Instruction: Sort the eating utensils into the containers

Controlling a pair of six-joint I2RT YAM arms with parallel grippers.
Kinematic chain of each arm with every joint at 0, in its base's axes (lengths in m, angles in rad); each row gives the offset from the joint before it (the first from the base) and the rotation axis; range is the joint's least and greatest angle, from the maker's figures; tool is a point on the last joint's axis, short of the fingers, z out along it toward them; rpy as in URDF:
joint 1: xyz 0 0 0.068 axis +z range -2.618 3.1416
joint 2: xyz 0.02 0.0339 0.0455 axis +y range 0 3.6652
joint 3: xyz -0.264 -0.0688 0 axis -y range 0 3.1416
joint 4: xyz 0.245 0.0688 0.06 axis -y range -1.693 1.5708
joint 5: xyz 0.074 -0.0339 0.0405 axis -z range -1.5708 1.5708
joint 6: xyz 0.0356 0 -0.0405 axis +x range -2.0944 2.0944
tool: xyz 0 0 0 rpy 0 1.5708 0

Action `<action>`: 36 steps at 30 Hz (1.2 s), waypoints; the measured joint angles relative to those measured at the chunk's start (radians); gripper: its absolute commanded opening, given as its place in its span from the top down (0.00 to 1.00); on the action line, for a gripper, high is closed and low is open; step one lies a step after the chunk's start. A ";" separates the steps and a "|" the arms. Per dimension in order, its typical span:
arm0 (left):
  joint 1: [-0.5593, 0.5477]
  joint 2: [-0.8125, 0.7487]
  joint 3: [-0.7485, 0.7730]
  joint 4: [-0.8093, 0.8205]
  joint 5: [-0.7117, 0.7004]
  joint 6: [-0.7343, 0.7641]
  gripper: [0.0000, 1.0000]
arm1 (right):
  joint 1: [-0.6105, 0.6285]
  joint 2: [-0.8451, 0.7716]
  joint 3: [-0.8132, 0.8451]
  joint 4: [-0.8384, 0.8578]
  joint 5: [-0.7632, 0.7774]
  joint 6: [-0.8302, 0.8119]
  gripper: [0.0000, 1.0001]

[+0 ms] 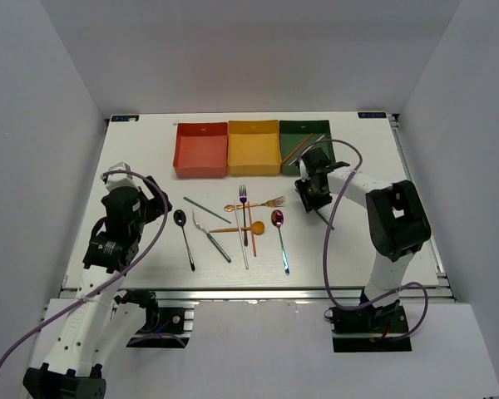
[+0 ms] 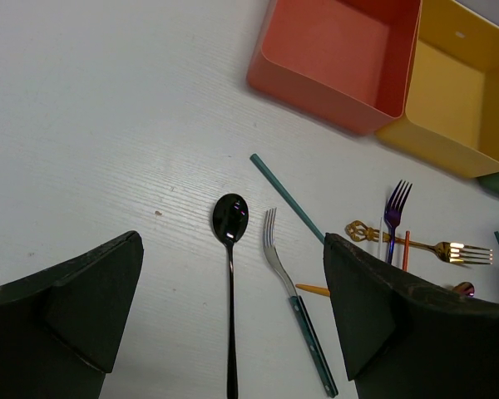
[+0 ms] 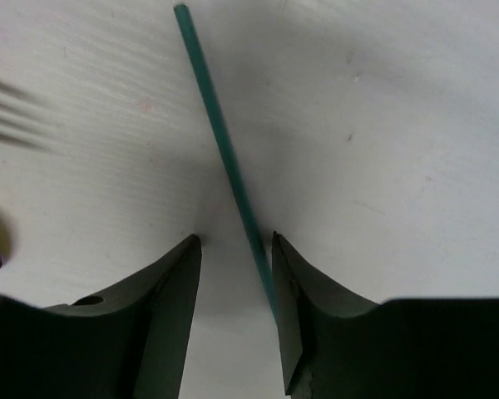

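My right gripper (image 1: pixel 314 196) is down at the table in front of the dark green container (image 1: pixel 295 140), open, its jaws on either side of a teal chopstick (image 3: pixel 220 133). The stick lies against the right finger (image 3: pixel 287 283), with a gap to the left one. An orange chopstick (image 1: pixel 298 149) leans inside the green container. Other eating utensils lie mid-table: a black spoon (image 2: pixel 230 274), a teal-handled fork (image 2: pixel 293 293), another teal chopstick (image 2: pixel 287 198), a purple fork (image 1: pixel 244 212), a gold fork (image 1: pixel 258 204) and a purple spoon (image 1: pixel 280 238). My left gripper (image 2: pixel 233 249) hovers open above the black spoon.
The red-orange container (image 1: pixel 201 150) and the yellow container (image 1: pixel 254 149) stand beside the green one along the far side of the white table (image 1: pixel 141 158). An orange spoon (image 1: pixel 243 228) and thin sticks cross the forks in the middle pile.
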 measured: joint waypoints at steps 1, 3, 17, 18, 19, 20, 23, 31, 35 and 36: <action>0.000 0.000 0.000 0.000 0.000 0.000 0.02 | 0.000 0.011 0.010 -0.006 -0.007 0.001 0.59; 0.000 0.000 0.000 0.000 0.000 0.000 0.02 | 0.000 0.017 0.014 -0.004 -0.010 0.005 0.77; -0.006 -0.002 0.000 0.000 0.011 0.000 0.02 | -0.006 -0.123 -0.149 0.031 -0.135 0.072 1.00; -0.007 -0.003 0.000 0.000 0.013 0.001 0.02 | -0.006 -0.151 -0.166 0.014 -0.182 0.064 1.00; -0.007 -0.004 0.000 0.000 0.014 0.000 0.02 | -0.006 -0.178 -0.174 0.003 -0.236 0.052 1.00; -0.007 -0.004 0.000 0.000 0.016 0.001 0.02 | -0.006 -0.208 -0.176 -0.001 -0.304 0.043 1.00; -0.010 -0.004 0.000 0.000 0.018 0.001 0.02 | -0.007 -0.273 -0.143 0.016 -0.460 0.024 1.00; -0.011 -0.004 0.000 0.000 0.018 0.001 0.02 | -0.152 -0.059 0.163 0.304 -0.597 0.381 1.00; -0.011 -0.002 0.000 0.000 0.018 0.000 0.02 | -0.231 0.079 0.193 0.512 -0.554 0.702 1.00; -0.011 0.000 0.000 0.000 0.018 0.001 0.02 | -0.238 0.104 0.200 0.540 -0.538 0.763 1.00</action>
